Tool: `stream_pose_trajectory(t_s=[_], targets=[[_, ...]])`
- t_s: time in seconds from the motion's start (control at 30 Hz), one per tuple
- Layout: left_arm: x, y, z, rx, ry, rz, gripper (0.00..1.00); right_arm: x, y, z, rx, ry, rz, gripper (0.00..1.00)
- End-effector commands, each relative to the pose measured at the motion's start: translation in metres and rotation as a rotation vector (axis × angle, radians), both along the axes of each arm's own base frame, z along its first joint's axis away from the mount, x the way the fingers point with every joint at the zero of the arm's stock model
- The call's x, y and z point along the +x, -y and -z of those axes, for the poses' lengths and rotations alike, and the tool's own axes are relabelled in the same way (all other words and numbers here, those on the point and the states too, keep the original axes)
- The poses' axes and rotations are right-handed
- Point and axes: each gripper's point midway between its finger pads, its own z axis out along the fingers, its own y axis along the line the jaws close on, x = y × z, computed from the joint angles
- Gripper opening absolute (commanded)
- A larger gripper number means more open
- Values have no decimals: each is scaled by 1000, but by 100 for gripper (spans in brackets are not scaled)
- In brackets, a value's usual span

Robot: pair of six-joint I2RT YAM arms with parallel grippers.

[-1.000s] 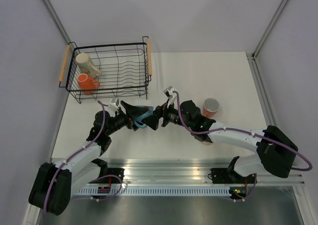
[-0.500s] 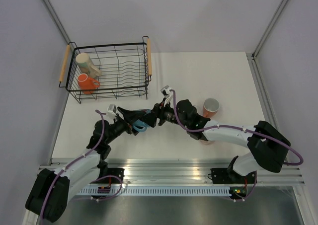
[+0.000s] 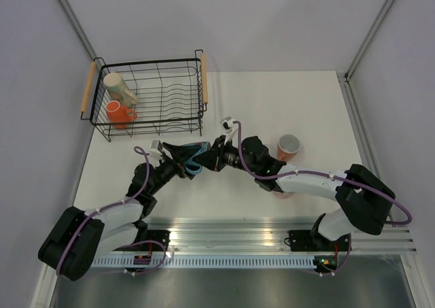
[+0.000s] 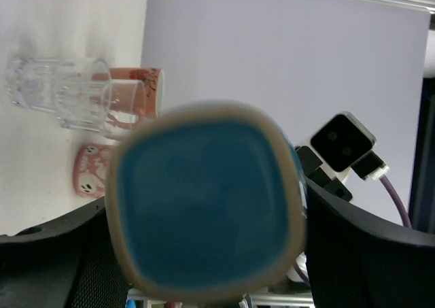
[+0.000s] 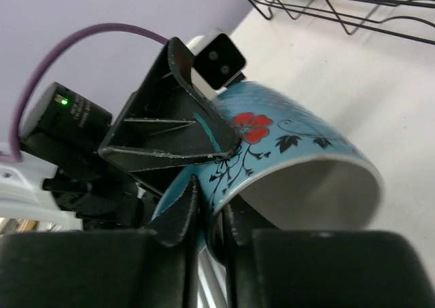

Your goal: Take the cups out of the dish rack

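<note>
A blue mug with red flowers hangs above the table between my two arms. Around its body my left gripper is shut, and the left wrist view is filled by the mug's blue base between the black fingers. My right gripper is shut on the wall of the mug at its rim, one finger inside and one outside. The black wire dish rack stands at the far left and holds a cream mug and an orange mug.
An orange cup with a white inside stands on the table by my right forearm. The left wrist view also shows clear glass mugs, a pink-red patterned cup and a small pink cup on the table.
My right gripper moved left onto the blue mug and closed on its rim. The left gripper kept its hold and held the mug in place.
</note>
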Motion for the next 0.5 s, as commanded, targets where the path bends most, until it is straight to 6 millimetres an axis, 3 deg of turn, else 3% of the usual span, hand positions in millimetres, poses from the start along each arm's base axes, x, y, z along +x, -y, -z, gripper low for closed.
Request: stream_pose_trajectory(t_s=[0.0, 0.07, 0.2, 0.23, 0.3, 0.33, 0.4, 0.43, 0.47], targets=[[-6, 14, -48, -109, 121, 61, 2, -2, -10, -44, 105, 124, -34, 10], [-8, 18, -48, -104, 122, 73, 2, -1, -9, -44, 100, 130, -28, 1], [-9, 18, -44, -91, 123, 72, 2, -2, -6, -46, 101, 136, -23, 1], [-10, 18, -41, -86, 116, 73, 6, -3, -5, -47, 101, 138, -23, 1], [-11, 18, -38, -82, 109, 74, 26, -2, -2, -47, 96, 146, -11, 1], [-11, 17, -35, -76, 103, 72, 50, -3, 1, -52, 102, 155, -5, 1], [-11, 15, -32, -70, 92, 65, 72, -1, 5, -51, 80, 169, 9, 1], [-12, 14, -28, -64, 85, 60, 88, -1, 8, -57, 82, 178, 23, 1], [-10, 13, -24, -55, 76, 46, 96, -1, 11, -54, 62, 175, 30, 1]])
